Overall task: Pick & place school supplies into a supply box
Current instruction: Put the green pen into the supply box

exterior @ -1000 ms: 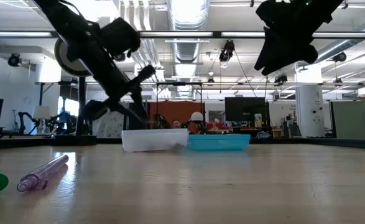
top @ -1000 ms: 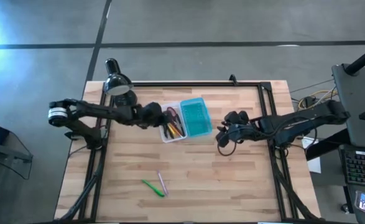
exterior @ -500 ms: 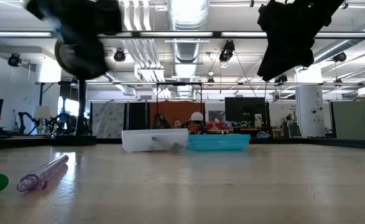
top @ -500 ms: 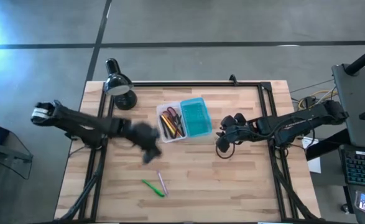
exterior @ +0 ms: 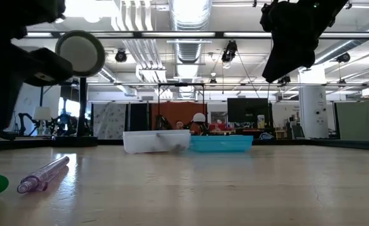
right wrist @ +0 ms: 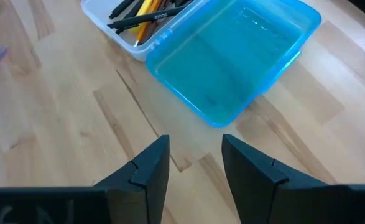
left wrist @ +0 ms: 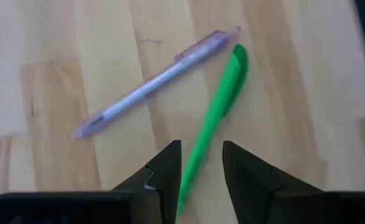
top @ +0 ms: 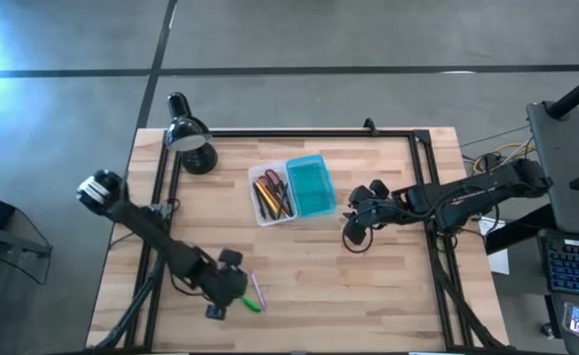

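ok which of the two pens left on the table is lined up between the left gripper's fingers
The green marker: it runs into the left gripper's open gap. The pinkish stick lies farther off.

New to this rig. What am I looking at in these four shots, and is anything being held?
Two dark robot arms work at a wooden table. One shot looks straight down, one sits at tabletop height, and one rides on each wrist.

The left end effector is open and empty, poised over a green marker that lies beside a pinkish stick; both rest on the wood.

The right end effector is also open and empty, waiting beside the supply box. Its clear tray already holds pencils, and its turquoise lid lies flipped open alongside. A black desk lamp stands in the far corner.
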{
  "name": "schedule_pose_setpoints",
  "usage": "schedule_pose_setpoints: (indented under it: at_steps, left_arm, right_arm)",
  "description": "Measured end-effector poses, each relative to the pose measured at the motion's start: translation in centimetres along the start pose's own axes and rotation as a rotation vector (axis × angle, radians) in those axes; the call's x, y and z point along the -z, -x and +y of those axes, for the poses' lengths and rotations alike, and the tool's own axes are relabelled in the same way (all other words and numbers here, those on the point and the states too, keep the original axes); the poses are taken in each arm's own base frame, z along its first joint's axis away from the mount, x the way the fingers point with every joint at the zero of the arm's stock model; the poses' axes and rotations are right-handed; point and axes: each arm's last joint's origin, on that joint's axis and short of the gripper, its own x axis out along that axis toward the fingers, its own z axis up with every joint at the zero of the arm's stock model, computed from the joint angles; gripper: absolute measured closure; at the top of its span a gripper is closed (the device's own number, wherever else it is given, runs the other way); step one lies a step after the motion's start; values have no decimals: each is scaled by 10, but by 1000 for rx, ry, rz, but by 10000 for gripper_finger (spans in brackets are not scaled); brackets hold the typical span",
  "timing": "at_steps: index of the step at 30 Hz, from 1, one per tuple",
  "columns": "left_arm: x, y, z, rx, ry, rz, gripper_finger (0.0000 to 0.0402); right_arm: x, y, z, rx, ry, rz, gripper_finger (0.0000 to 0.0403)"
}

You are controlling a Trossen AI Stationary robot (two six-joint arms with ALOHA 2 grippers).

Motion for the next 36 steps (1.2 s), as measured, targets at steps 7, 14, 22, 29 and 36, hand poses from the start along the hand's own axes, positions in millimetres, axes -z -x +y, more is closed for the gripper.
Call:
schedule_pose_setpoints:
  at_steps: [7,14,22,29,36]
  left_arm:
    - [-9,-39,-9,-32,-28,90,300]
    - [-6,-55,-5,-41,-25,152,304]
    - [-17,-46,25,31,109,201,387]
    - [-46,33,54,112,456,67,389]
    - [-50,100,174,-202,1268,-556,389]
  right_arm:
    - [1,0,1,-28,3,32,266]
    - [2,0,0,-30,7,46,266]
    - [2,0,0,-21,7,42,266]
    - [0,0,-3,70,-29,-29,266]
    - [-3,1,-7,136,-282,-121,266]
